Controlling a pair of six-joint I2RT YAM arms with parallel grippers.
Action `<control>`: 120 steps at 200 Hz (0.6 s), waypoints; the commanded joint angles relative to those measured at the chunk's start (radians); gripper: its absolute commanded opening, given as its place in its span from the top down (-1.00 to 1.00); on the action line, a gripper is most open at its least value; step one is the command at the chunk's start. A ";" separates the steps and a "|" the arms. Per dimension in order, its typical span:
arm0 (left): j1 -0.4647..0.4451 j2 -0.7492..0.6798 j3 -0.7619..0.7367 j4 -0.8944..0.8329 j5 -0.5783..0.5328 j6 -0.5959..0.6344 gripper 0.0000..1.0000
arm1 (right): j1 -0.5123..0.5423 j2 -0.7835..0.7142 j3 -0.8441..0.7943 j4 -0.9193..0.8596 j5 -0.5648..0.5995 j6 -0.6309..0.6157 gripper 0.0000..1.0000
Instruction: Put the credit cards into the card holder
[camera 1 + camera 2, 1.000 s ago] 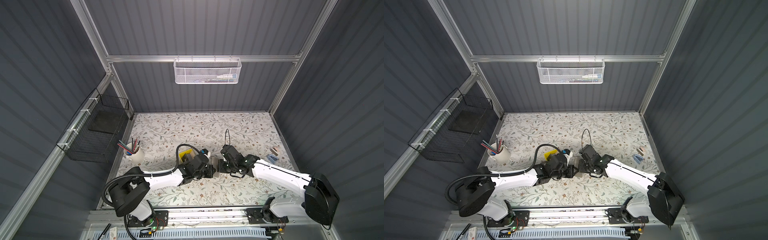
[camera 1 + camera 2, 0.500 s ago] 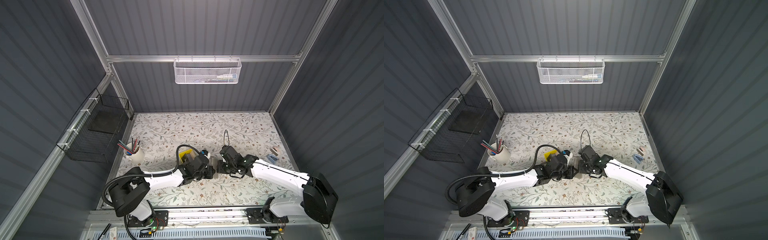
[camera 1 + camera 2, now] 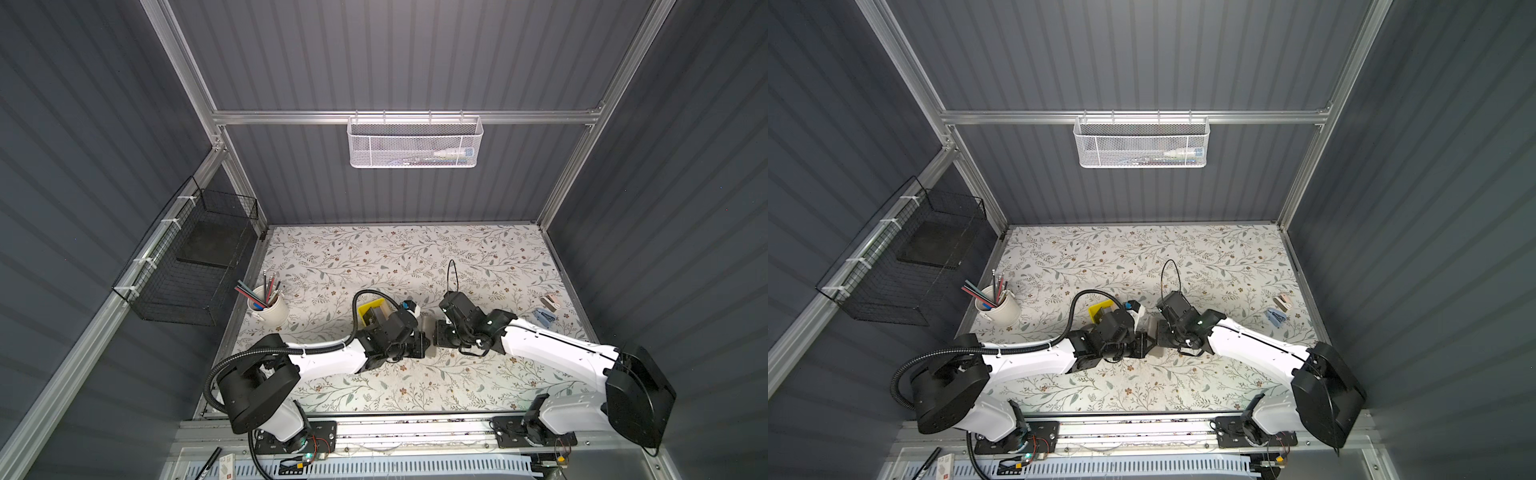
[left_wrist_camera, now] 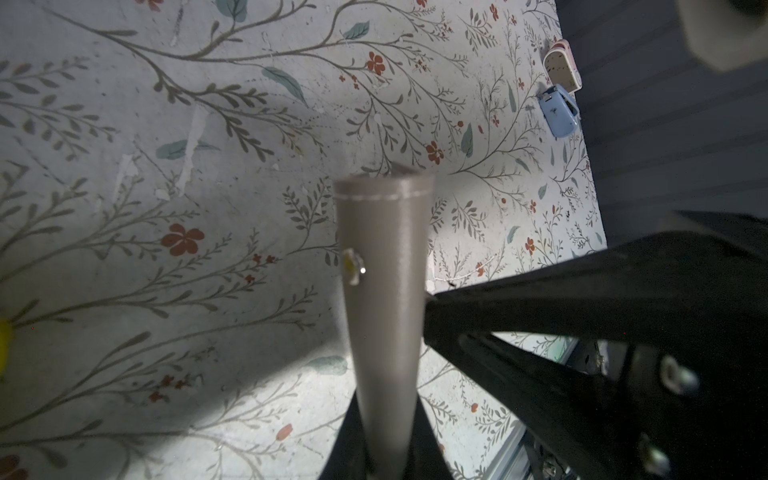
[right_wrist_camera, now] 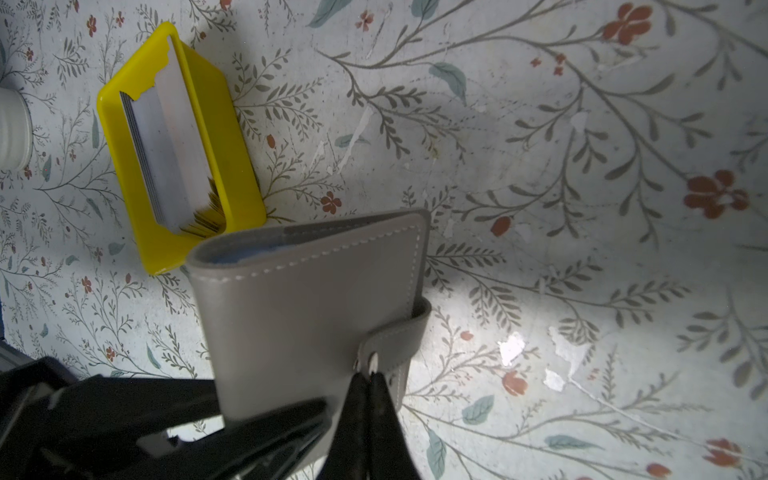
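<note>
1. I am stretching my left arm (image 3: pixel 324 353) low over the table (image 3: pixel 374 257) from its base at the near left. The forearm is running rightward and the wrist is bending toward the middle.
2. My left claw (image 4: pixel 388 440) is closing narrowly on one end of the card holder (image 4: pixel 382 291), which is standing on edge between its fingers.
3. I am reaching my right arm (image 3: pixel 552 345) in from the near right. Its forearm is sloping leftward, so its claw is facing the left one almost nose to nose.
4. My right claw (image 5: pixel 370 386) is pressing its fingertips fully together, pinching the strap tab (image 5: pixel 395 340) right at the snap button.
5. The card holder is folded over, with blue sleeves showing along one open edge. In both top views it is showing as a grey sliver (image 3: pixel 427 323) (image 3: pixel 1152 324) between the two claws, near the middle of the table.
6. The credit cards (image 5: pixel 170 149) are sitting stacked on edge in the yellow tray (image 5: pixel 232 137). The tray is lying on the table just left and far of the holder, beside my left wrist, and neither claw is touching it.
</note>
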 commanded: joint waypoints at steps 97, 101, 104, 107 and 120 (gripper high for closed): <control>0.004 -0.017 -0.025 -0.025 -0.024 -0.001 0.73 | -0.010 0.016 -0.028 -0.051 0.076 0.012 0.94; 0.004 -0.018 -0.026 -0.024 -0.024 -0.001 0.73 | -0.009 0.018 -0.028 -0.051 0.074 0.012 0.94; 0.004 -0.017 -0.025 -0.024 -0.023 -0.001 0.73 | -0.010 0.017 -0.028 -0.050 0.075 0.012 0.94; 0.004 -0.017 -0.026 -0.024 -0.024 -0.001 0.73 | -0.009 0.017 -0.028 -0.049 0.075 0.011 0.94; 0.004 -0.012 -0.023 -0.022 -0.024 -0.006 0.73 | -0.010 0.015 -0.028 -0.047 0.073 0.009 0.94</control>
